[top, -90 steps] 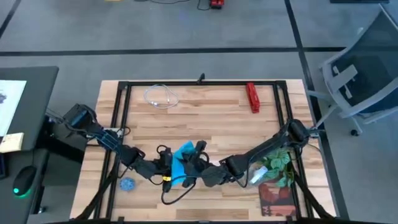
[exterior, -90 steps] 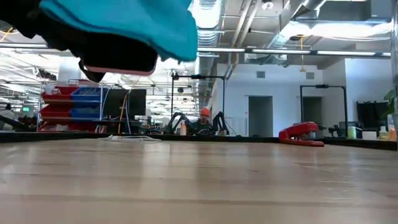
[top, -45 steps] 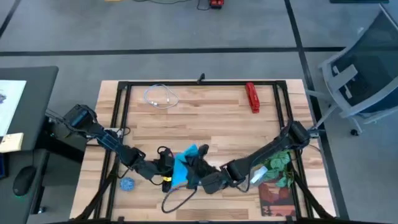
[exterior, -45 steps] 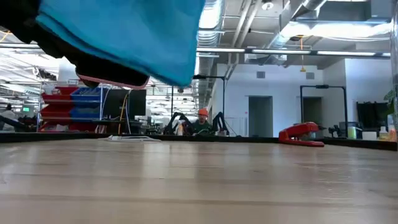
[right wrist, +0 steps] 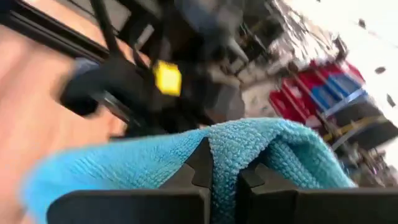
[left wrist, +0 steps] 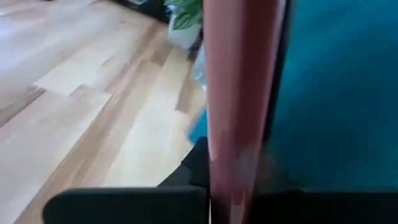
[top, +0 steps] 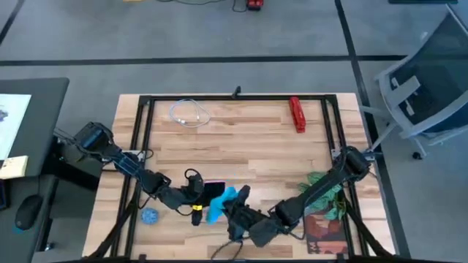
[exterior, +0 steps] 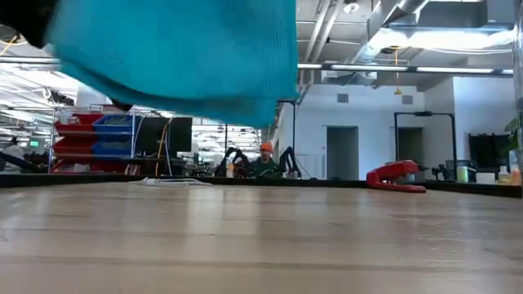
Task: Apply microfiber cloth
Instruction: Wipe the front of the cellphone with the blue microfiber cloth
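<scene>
Your left gripper (top: 196, 199) is held well above the near part of the table, jaws clamped on a thin pink-edged slab (left wrist: 239, 93) that stands on edge between them. Just to its right, the microfiber cloth (top: 223, 203) hangs off the table, pinched in a fold by your right gripper (top: 235, 207), whose fingers (right wrist: 202, 165) are nearly closed on it.

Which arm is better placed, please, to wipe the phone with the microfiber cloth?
The right: its hand already pinches the microfiber cloth, while the left hand grips the phone.
</scene>
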Robot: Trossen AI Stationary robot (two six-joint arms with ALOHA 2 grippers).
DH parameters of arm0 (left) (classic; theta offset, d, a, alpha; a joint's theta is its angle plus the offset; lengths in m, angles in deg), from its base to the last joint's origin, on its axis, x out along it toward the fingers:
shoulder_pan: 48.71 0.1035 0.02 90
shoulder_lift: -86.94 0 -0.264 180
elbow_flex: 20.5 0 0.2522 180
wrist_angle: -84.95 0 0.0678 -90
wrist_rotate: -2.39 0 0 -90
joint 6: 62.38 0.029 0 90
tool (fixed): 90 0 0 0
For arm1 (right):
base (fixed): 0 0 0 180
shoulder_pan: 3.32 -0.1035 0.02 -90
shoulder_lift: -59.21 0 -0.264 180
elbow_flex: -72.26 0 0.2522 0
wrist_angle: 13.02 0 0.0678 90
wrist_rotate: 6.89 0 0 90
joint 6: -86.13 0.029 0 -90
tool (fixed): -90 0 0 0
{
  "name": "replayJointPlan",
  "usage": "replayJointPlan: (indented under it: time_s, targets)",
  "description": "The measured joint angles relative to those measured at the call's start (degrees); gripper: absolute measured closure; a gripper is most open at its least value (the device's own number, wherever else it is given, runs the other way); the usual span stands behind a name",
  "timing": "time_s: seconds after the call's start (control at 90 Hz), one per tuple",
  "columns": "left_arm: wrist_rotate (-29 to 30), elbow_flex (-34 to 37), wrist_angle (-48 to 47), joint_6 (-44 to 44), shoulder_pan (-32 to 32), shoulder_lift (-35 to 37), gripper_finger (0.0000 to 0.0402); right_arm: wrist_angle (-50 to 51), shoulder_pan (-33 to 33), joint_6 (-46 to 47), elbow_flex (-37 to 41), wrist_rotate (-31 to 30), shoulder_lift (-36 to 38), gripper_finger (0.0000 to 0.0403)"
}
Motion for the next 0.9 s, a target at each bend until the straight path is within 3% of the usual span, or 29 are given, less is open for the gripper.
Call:
replayJointPlan:
  time_s: [0.111,0.3,0.644,0.756,0.9]
  targets:
    - [-1.84,0.02,1.12,-0.55,0.10,0.00,0.0398,0.94,2.02,0.92,-0.09,0.57,0.02,0.0403]
    - [-3.89,0.04,0.85,-3.58,0.13,0.00,0.0398,-4.38,4.42,-6.65,-0.09,2.05,0.02,0.0403]
    - [-7.29,0.22,1.23,-4.30,0.04,-0.17,0.0398,6.31,6.58,4.42,-0.33,25.01,0.35,0.0403]
    - [-7.13,0.22,1.61,-4.30,0.07,-0.17,0.0398,5.52,6.69,3.41,-0.31,23.59,0.26,0.0403]
    - [-6.34,0.19,2.52,-4.17,0.16,-0.03,0.0398,-0.44,6.19,-3.70,-0.09,13.09,-0.04,0.0403]
